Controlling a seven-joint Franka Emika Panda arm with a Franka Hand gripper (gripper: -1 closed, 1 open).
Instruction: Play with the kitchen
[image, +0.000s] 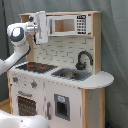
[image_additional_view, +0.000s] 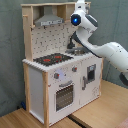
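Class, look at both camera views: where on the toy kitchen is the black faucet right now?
The black faucet stands at the back of the steel sink, right of the hob in the first exterior view.

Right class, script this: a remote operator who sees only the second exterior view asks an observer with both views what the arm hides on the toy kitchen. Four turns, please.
Operator: The arm blocks the top shelf of the kitchen. What's behind it?
Observer: In the first exterior view, a microwave-style front with a dark keypad.
Operator: And past the hob, at the sink?
Observer: A black arched faucet stands at the back of the steel sink.
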